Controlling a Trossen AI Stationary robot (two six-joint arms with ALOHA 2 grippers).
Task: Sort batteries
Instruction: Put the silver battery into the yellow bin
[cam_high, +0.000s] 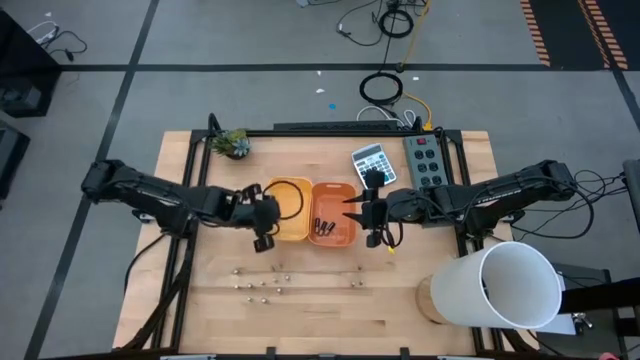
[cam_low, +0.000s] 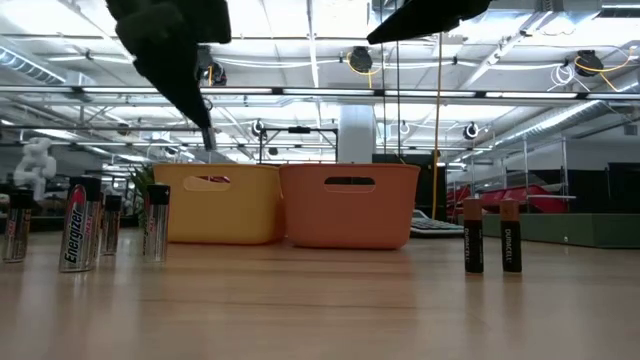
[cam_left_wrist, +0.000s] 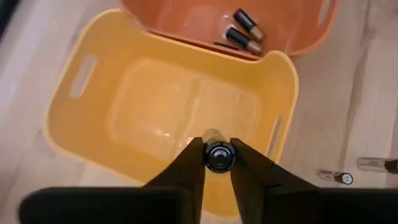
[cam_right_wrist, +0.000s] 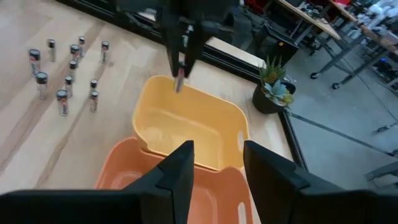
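My left gripper (cam_high: 268, 220) is shut on one small battery (cam_left_wrist: 219, 155) above the yellow tray (cam_high: 290, 205), near the tray's left wall. The orange tray (cam_high: 333, 215) stands against its right side, with a few dark batteries (cam_left_wrist: 242, 31) lying on its floor. My right gripper (cam_high: 352, 210) hangs open and empty over the orange tray (cam_right_wrist: 205, 193). Several more batteries (cam_high: 260, 285) stand upright on the table nearer the front edge; in the low view they show as silvery ones (cam_low: 80, 225) and two dark ones (cam_low: 490, 235). My left gripper pinches the battery's upper end (cam_left_wrist: 219, 148) between its two fingertips. The fingers come from above, pointing down. The battery hangs upright below them (cam_right_wrist: 180, 79), lifted clear above the yellow tray's floor.
A grey calculator (cam_high: 372, 162) and a power strip (cam_high: 425, 160) lie behind the trays at the right. A small potted plant (cam_high: 232, 143) stands at the back left. A big white cylinder (cam_high: 505, 285) stands at the front right. Bare wood lies at the front centre.
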